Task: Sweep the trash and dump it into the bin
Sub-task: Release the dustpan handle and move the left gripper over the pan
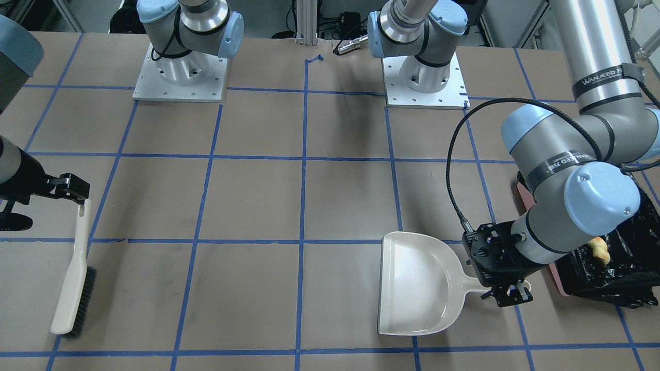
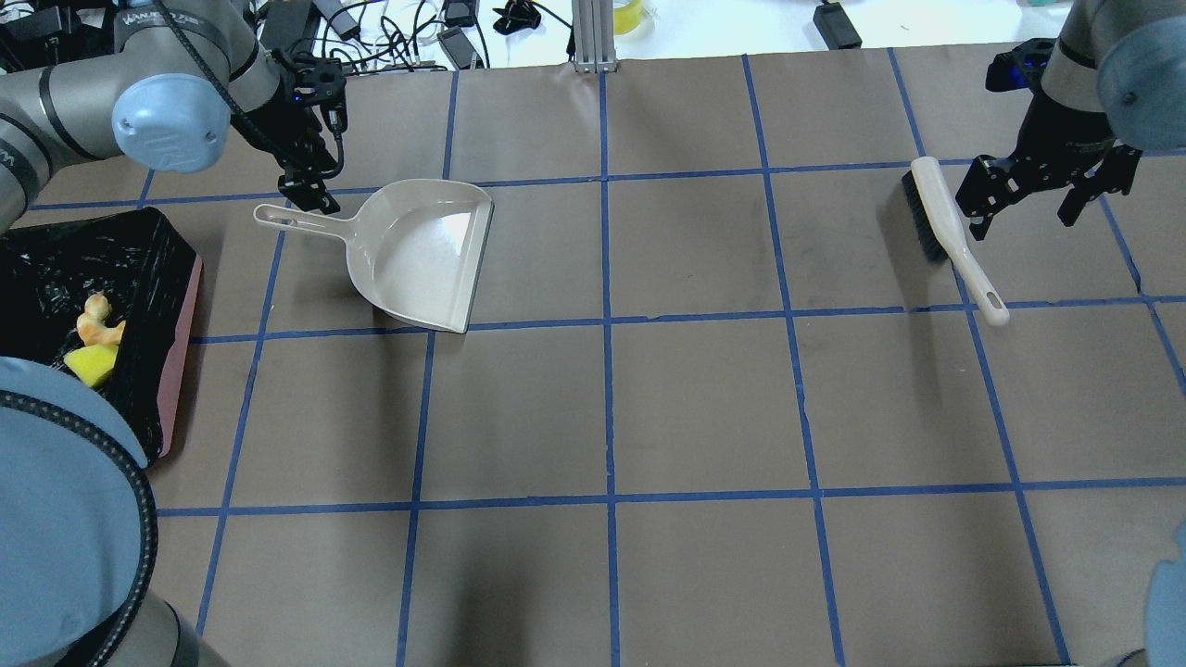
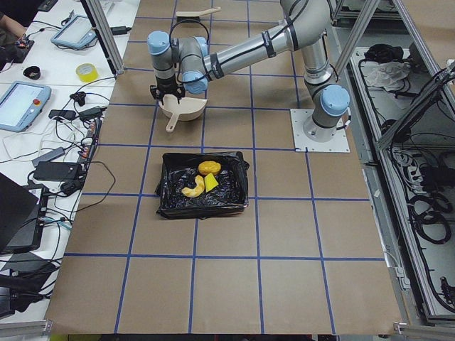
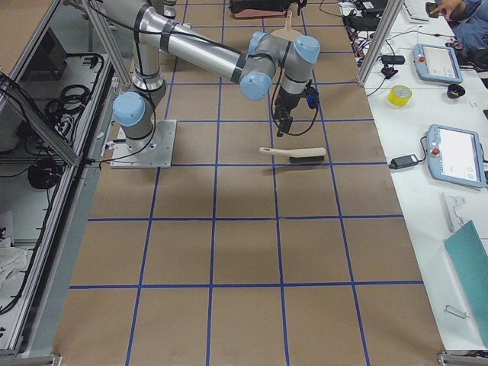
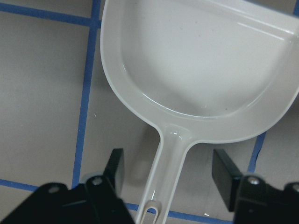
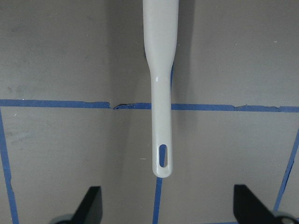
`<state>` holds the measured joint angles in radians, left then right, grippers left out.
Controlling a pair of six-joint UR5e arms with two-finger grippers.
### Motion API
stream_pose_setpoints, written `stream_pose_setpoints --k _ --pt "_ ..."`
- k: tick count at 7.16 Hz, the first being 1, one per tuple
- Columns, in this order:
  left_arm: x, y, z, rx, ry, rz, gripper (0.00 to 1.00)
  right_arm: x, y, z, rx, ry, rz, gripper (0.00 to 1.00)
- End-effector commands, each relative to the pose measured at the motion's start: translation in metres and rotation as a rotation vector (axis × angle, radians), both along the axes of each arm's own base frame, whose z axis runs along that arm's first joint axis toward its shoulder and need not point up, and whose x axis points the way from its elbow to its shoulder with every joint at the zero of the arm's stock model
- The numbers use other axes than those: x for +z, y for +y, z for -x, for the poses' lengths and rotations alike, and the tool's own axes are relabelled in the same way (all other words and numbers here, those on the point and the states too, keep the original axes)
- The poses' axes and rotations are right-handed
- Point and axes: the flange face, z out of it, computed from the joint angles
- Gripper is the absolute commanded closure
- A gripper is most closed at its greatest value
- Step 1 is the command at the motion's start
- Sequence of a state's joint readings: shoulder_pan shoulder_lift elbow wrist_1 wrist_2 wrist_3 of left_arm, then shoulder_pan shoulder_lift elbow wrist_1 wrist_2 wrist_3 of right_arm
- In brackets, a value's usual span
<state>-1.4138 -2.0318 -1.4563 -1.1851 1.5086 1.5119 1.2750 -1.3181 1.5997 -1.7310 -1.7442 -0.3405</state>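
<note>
- Two arms reached out over the desk (image 2: 695,408), each with its wrist turned down above a tool.
- The left arm stretched from its base toward the far edge, and its forearm passed beside the bin (image 2: 184,320).
- The left end effector (image 5: 168,177) was spread wide, with one finger on either side of the dustpan (image 2: 422,250) handle near its hanging hole. A gap showed on both sides, so it gripped nothing.
- The dustpan lay flat on the desk, and nothing lay in its scoop. Its mouth faced the middle of the desk and its handle pointed toward the bin.
- The right arm extended over the opposite side, with its last joints bent downward.
- The right end effector (image 6: 169,203) was also wide apart, just past the handle tip of the brush (image 2: 945,227) and not touching it.
- The brush lay on the desk with its bristles to one side.
- All the trash lay inside the bin on the black liner (image 2: 56,269), at the left end of the desk: the yellow wedge (image 2: 91,364), the croissant-like piece (image 2: 95,315) and the potato-like lump (image 3: 208,168).
</note>
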Motion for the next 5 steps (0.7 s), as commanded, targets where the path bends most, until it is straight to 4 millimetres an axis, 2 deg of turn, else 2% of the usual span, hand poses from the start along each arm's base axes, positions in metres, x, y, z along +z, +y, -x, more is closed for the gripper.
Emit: stream_pose_setpoints --k 1,3,5 --pt "0.013 0.005 0.014 0.088 0.007 0.009 0.28 0.001 0.000 -0.001 0.001 0.000 0.002 0.00" --pt "0.031 0.020 0.051 0.191 0.015 -0.007 0.26 0.001 0.000 0.000 0.000 0.000 0.002 0.00" --pt "0.040 0.028 0.075 0.384 0.024 -0.011 0.19 0.000 0.000 0.000 0.000 0.000 -0.001 0.00"
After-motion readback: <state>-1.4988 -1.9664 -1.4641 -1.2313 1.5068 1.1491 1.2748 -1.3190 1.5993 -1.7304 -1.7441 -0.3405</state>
